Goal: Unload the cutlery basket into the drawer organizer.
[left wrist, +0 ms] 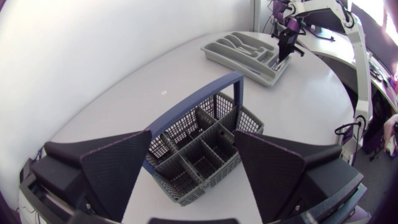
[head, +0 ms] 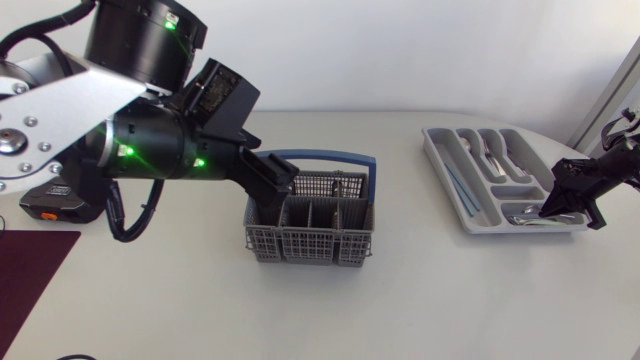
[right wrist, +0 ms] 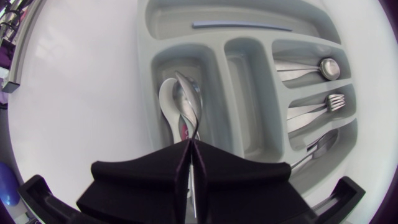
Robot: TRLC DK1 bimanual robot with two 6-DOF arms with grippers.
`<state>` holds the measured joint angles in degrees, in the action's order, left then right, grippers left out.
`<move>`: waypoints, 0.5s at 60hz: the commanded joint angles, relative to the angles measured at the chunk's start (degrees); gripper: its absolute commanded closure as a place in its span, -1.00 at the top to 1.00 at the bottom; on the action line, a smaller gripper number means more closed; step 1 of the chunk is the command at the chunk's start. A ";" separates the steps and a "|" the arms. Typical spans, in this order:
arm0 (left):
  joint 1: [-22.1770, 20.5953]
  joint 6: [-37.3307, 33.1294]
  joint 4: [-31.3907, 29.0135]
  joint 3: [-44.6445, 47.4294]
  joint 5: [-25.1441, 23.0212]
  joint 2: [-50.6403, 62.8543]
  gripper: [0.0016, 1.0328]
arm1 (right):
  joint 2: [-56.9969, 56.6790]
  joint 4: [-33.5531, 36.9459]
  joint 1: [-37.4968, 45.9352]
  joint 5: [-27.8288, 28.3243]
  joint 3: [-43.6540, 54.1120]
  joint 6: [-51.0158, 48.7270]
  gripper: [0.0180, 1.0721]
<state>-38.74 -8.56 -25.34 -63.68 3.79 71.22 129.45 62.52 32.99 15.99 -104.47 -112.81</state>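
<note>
A white table (head: 440, 300) with a smooth, matt top and a rounded far right corner fills most of the head view. A dark maroon mat (head: 28, 272) lies flat at its near left corner, cut off by the view's edge, and just beyond the mat sits a black box (head: 45, 207) with an orange stripe, partly hidden. In the left wrist view a tiny white speck (left wrist: 163, 93) marks the bare tabletop towards the far edge.
</note>
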 commanded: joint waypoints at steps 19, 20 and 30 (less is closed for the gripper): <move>3.32 -0.32 0.91 3.21 0.60 -3.02 0.79 | 1.77 -4.34 -2.06 2.12 -3.20 3.92 -0.05; 3.67 -0.41 0.91 3.39 0.60 -3.19 0.79 | 1.33 -4.34 -2.06 2.64 -3.20 4.01 -0.05; 6.75 -1.20 1.35 5.32 0.60 -4.78 0.79 | -4.91 -1.61 -1.97 8.80 -1.00 8.05 0.19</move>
<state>-33.52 -8.88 -24.62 -60.93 3.97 67.88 129.25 59.55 31.38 22.44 -105.71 -106.96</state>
